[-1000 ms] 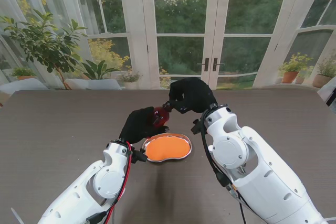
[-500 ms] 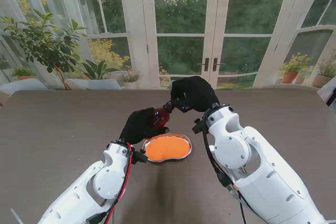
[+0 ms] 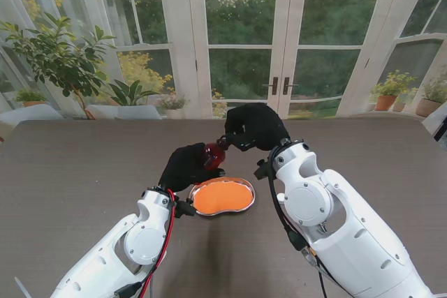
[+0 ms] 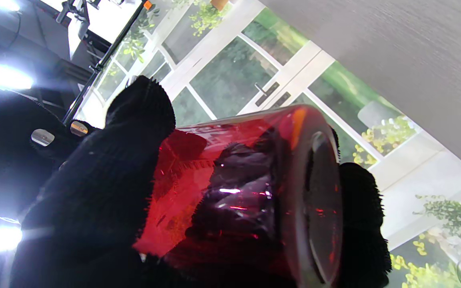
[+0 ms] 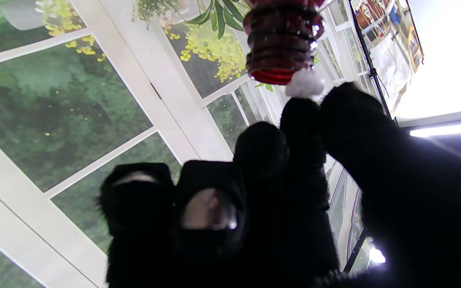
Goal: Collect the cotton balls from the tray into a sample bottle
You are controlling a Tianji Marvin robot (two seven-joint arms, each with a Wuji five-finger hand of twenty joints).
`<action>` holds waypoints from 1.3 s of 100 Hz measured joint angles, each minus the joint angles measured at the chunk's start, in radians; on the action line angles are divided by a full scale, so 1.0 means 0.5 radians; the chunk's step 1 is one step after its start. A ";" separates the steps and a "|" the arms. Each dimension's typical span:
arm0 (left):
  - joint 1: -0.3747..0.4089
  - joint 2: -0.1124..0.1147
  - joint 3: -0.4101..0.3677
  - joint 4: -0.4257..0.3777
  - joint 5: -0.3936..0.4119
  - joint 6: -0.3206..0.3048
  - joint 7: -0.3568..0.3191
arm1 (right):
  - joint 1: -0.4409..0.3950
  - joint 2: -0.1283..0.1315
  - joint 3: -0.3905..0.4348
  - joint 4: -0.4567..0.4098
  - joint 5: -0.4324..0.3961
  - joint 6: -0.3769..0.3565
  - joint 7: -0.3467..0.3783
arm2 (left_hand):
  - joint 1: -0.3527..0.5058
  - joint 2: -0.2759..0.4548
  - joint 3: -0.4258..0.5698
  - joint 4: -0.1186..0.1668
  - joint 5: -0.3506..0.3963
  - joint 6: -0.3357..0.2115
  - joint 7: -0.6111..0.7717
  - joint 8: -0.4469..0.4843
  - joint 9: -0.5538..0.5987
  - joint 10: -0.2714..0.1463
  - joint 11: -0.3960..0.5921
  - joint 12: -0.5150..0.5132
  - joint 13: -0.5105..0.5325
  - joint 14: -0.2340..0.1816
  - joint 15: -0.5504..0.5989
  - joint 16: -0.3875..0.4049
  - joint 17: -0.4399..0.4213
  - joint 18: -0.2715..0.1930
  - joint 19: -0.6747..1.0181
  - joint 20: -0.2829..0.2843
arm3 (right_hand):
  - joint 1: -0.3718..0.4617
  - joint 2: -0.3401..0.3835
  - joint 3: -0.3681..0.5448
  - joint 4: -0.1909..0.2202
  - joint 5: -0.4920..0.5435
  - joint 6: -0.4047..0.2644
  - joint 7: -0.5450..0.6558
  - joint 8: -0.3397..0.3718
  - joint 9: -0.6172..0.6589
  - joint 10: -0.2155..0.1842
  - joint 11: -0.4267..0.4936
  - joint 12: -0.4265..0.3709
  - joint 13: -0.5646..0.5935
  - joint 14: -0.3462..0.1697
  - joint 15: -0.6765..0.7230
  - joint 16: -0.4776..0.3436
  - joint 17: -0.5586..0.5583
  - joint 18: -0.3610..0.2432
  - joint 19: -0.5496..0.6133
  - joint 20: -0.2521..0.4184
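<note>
— Shifted slightly back leftward, the right hand (image 3: 255, 127) now pinches a cotton ball (image 5: 305, 85) right at the sample bottle (image 3: 214, 155) mouth.
— And the left hand (image 3: 187, 166)?
— Wrapped around the bottle above the tray (image 3: 246, 204); drop-in looks imminent.

a translucent red sample bottle (image 3: 214, 154) with a threaded neck is held tilted above the table. a white cotton ball (image 5: 305, 85) is pressed at its open mouth. a kidney-shaped metal tray (image 3: 222, 196) with an orange inside lies nearer.
</note>
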 measured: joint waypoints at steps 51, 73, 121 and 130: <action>0.004 -0.002 -0.008 0.009 -0.009 -0.039 0.017 | -0.001 -0.001 -0.007 -0.003 0.009 0.004 0.001 | 0.000 0.000 0.000 0.000 0.000 -0.001 0.000 0.009 0.000 -0.002 0.000 0.000 0.000 -0.004 0.000 0.000 0.000 -0.004 0.000 0.000 | 0.000 0.023 0.000 0.001 0.000 0.004 0.000 0.002 0.000 0.002 0.000 0.001 0.000 0.002 0.000 0.000 0.000 0.001 0.000 0.000; 0.015 0.000 -0.019 0.006 0.007 -0.039 0.008 | 0.003 -0.002 -0.008 -0.003 0.020 0.008 0.001 | 0.000 0.000 0.000 0.000 0.001 -0.004 0.000 0.022 0.000 -0.006 0.000 0.000 0.000 -0.011 0.000 0.000 0.000 -0.013 -0.001 -0.001 | 0.000 0.023 0.000 0.001 0.000 0.005 0.000 0.002 0.000 0.003 0.000 0.001 0.000 0.002 0.000 0.000 0.000 0.001 0.000 0.000; 0.019 0.000 -0.025 0.012 0.031 -0.068 0.033 | 0.013 -0.006 -0.015 0.002 0.035 0.008 -0.005 | 0.000 -0.068 0.019 0.001 0.026 -0.046 0.000 0.026 0.001 -0.043 -0.012 0.000 0.000 -0.039 0.000 0.000 0.000 -0.044 -0.004 -0.020 | 0.000 0.023 -0.001 0.002 -0.001 0.007 0.000 0.003 0.000 0.004 0.000 0.013 0.000 0.003 0.000 0.000 -0.001 0.002 0.000 0.000; 0.018 -0.002 -0.024 0.017 0.027 -0.074 0.046 | 0.013 -0.007 -0.018 0.003 0.038 0.007 -0.006 | 0.000 -0.069 0.020 0.001 0.028 -0.049 0.000 0.028 0.002 -0.045 -0.013 0.000 0.000 -0.040 0.000 0.000 0.000 -0.044 -0.004 -0.021 | 0.000 0.023 -0.001 0.002 -0.001 0.007 0.000 0.004 0.000 0.005 0.000 0.013 0.000 0.003 0.000 0.000 -0.001 0.002 0.000 0.000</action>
